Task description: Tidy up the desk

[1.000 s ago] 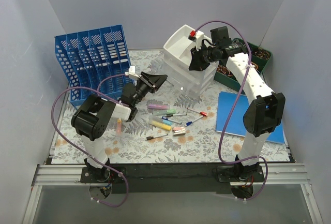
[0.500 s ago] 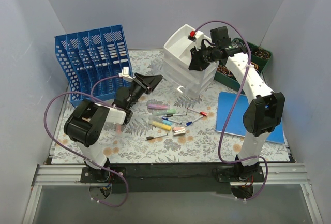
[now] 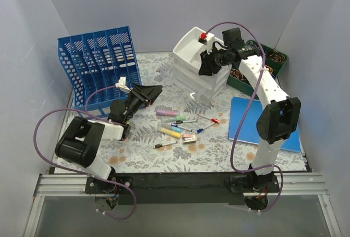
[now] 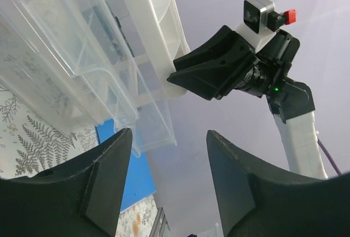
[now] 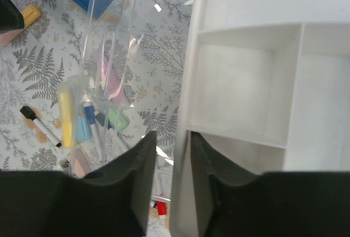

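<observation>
Lying loose: pens and markers (image 3: 180, 123) are scattered on the worktop (image 3: 219, 150) just in front of the drawer unit (image 3: 198, 86). Most are laid with the long axis roughly left to right. A yellow highlighter (image 3: 170, 132) and a black marker (image 3: 165, 145) are found farthest out from the drawer unit.
Worktop: the fern-printed surface is spread under everything. A blue file rack (image 3: 98, 62) is stood to the left of the drawer unit, and a blue notebook (image 3: 254, 119) is laid to its front right.
Left gripper: the left gripper (image 3: 148, 90) is held off the worktop at the front left of the drawer unit and aimed toward it. Its jaws are spread wide, with nothing between them.
Right gripper: the right gripper (image 3: 206, 64) is set at the rim of the white tray (image 3: 188, 45) on top of the drawer unit. Its fingers are narrowly parted with the tray wall in line with the gap. The wall is not squeezed, as the fingers are opening.
Deciding relation: the pens are placed below and to the right of the left gripper, in front of the drawer unit. The left arm is judged the nearer one, as the right is taken up on top of the drawer unit.
Approach needed: a descent is likely called for, with the jaws turned across a pen's long axis.
</observation>
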`<control>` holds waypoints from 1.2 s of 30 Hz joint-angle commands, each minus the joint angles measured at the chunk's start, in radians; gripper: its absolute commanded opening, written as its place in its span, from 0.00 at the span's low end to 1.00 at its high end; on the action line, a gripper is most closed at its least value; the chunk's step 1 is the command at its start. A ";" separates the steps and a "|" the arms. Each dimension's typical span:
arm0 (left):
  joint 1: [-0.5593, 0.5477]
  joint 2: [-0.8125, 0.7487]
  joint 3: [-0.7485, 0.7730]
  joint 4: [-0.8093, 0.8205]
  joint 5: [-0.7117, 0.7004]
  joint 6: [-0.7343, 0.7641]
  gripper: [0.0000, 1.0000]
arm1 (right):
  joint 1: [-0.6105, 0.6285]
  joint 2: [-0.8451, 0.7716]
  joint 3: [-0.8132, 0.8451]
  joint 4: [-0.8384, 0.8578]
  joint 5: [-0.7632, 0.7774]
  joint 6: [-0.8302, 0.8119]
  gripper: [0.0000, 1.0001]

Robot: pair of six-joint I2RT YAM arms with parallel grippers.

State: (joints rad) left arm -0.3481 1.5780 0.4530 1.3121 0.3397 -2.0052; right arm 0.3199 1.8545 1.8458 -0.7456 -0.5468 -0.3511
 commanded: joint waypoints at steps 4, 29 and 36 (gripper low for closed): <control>0.047 -0.246 -0.031 0.106 0.212 -0.058 0.64 | -0.027 -0.017 0.061 -0.116 0.011 -0.057 0.67; 0.063 -0.754 0.245 -1.338 0.047 1.028 0.98 | 0.126 -0.400 -0.203 -0.198 -0.226 -0.532 0.78; 0.063 -0.880 0.158 -1.353 0.015 1.088 0.98 | 0.261 -0.506 -0.460 -0.201 -0.262 -0.719 0.79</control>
State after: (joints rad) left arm -0.2897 0.7589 0.6575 -0.0032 0.3855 -0.9890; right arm 0.5220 1.3605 1.4822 -0.9394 -0.7662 -0.9218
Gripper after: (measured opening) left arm 0.982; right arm 0.786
